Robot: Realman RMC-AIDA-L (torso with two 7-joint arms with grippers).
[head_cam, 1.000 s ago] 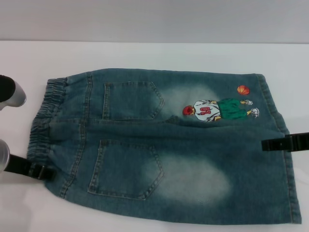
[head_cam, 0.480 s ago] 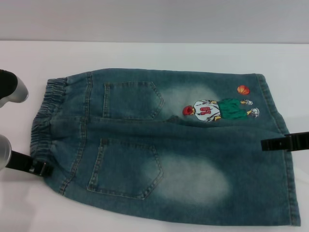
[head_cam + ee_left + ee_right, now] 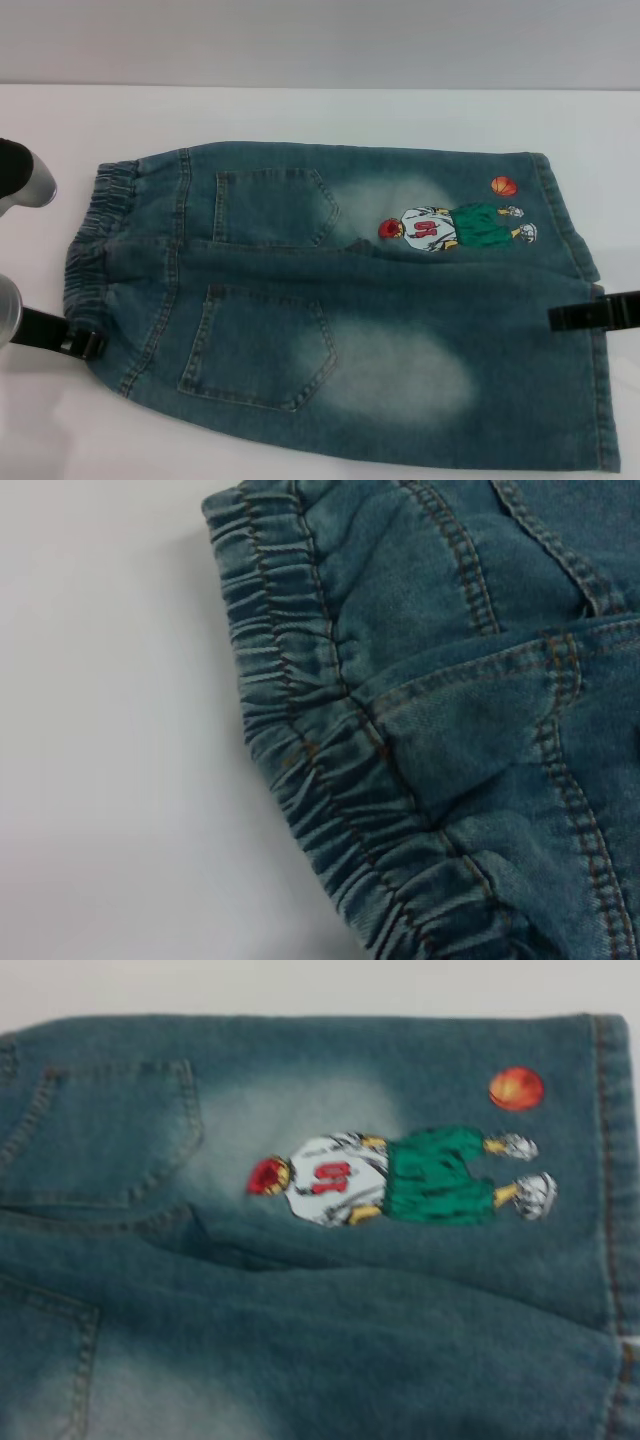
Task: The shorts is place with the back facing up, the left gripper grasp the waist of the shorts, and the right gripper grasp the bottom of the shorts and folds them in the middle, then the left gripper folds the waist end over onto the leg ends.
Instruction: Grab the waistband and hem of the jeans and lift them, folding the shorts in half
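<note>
While the faded blue denim shorts (image 3: 340, 300) lie flat across the white table (image 3: 300, 115), back pockets up, the left gripper (image 3: 85, 344) sits at the elastic waistband (image 3: 95, 240), lower left of frame. The right gripper (image 3: 590, 312) hovers above the leg hem at right. Whether either gripper is clamped or parted cannot be told.

Faded blue denim shorts (image 3: 340, 300) lie flat on the white table (image 3: 300, 115), back up, two back pockets showing. The elastic waist (image 3: 95, 235) is at the left, the leg hems at the right, a cartoon basketball-player print (image 3: 455, 227) near them.
</note>
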